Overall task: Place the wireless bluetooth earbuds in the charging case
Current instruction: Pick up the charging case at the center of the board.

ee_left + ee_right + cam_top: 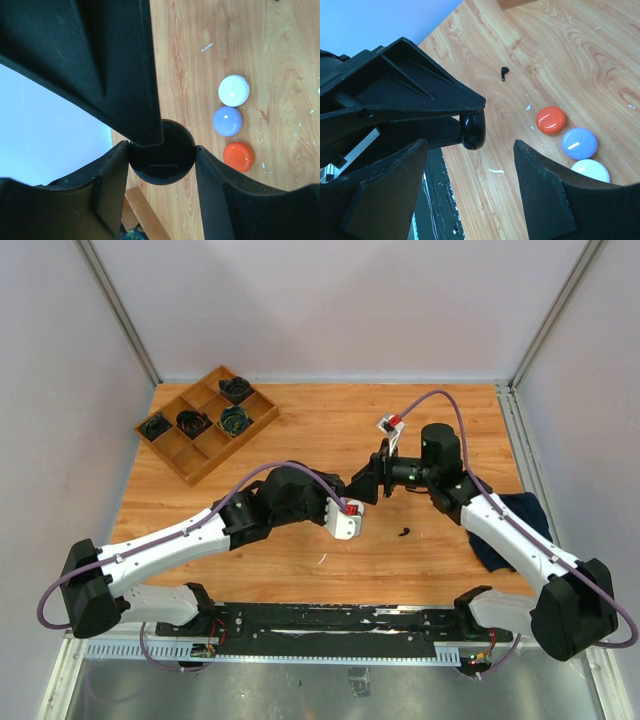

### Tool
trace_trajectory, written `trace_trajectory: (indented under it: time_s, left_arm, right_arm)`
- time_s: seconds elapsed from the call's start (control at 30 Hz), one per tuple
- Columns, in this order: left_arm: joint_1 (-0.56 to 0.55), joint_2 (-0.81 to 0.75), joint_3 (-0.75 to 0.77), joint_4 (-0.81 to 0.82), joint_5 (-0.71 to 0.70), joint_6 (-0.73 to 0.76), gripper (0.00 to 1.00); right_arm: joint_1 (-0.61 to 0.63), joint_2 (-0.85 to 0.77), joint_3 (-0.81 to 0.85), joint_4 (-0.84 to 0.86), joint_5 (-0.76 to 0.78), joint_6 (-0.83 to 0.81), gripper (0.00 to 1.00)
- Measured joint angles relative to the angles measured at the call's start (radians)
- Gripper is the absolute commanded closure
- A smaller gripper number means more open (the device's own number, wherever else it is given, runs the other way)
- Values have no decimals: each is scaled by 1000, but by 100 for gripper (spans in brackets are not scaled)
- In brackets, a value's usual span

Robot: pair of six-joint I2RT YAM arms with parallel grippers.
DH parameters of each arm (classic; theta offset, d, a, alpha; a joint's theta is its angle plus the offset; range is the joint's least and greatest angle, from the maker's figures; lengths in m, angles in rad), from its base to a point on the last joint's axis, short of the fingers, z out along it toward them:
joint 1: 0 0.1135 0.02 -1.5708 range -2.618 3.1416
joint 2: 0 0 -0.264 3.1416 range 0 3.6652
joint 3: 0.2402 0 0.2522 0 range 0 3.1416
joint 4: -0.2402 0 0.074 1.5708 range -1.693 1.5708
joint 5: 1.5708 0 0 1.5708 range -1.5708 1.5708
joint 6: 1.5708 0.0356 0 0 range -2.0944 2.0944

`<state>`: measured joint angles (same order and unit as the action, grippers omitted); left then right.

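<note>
Closest to the left wrist camera, the left gripper [162, 152] is seen pinching a black round charging case [162, 167], one finger pressed to each side of its rim. The case is held over the middle of the light wooden table [300, 430]. A faint rectangular outline is seen on the face turned toward that camera. Whether the lid is open cannot be told.

The right gripper [470, 144] is pointed at the left one with its jaws spread wide. The held case is seen edge-on in the gap between them. In the left wrist view one of its fingers is seen reaching down to the case's upper edge, but whether it truly touches cannot be told.

A small black stemmed earbud [503, 73] is seen lying on the bare table, apart from the held case and outside every case. Near it, a red-orange domed round case [551, 120], a pale purple domed case [579, 143] and a white domed case [590, 171] are lined up in a close row, the red-orange one nearest the earbud.

At the far left corner a wooden tray divided into compartments [212, 448] is set at an angle, with black coiled cables [238, 390] lying in four of its compartments. A dark blue cloth [522, 508] is seen at the right edge, partly covered by the right arm.
</note>
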<state>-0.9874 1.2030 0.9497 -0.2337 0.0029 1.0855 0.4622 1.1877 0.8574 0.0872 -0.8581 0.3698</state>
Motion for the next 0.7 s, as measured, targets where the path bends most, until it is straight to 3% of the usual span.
trace_trajectory:
  time_s: [0.33, 0.7]
  left_arm:
    - [-17, 0, 10, -3, 19, 0, 55]
    - [-33, 0, 10, -10, 34, 1, 55]
  right_arm:
    - [26, 42, 5, -2, -40, -34, 51]
    - [26, 75, 21, -2, -61, -60, 60]
